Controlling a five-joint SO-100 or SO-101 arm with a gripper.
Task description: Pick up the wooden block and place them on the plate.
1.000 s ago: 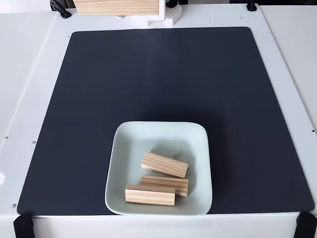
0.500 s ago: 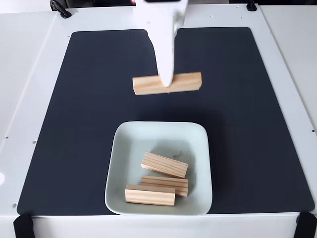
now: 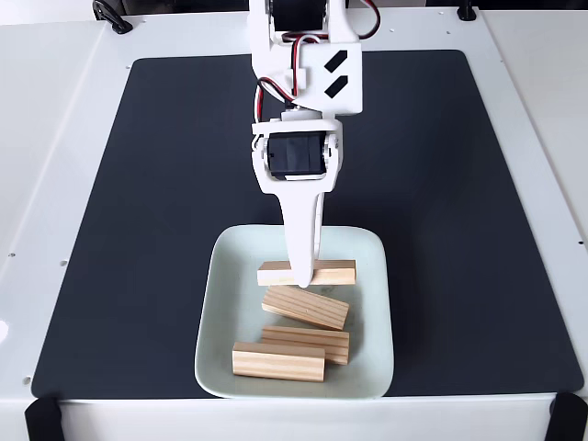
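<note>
In the fixed view, the plate (image 3: pixel 220 354) sits at the near edge of the dark mat (image 3: pixel 138 202), at about 6 o'clock on the desk (image 3: pixel 55 110). Three wooden blocks lie inside it: the nearest block (image 3: pixel 277 362) at the plate's 6 o'clock, a second block (image 3: pixel 312 340) just behind it and touching it, and a third block (image 3: pixel 305 307) lying tilted around the plate's middle, resting partly on the second. Above these, at the plate's 12 o'clock, a fourth block (image 3: pixel 338 272) hangs level, crosswise, gripped at its middle by the jaws (image 3: pixel 304 274), which are closed tight on it. Whether this held block touches the tilted one below cannot be told. The white arm (image 3: pixel 308 73) reaches down from the desk's far edge at 12 o'clock.
</note>
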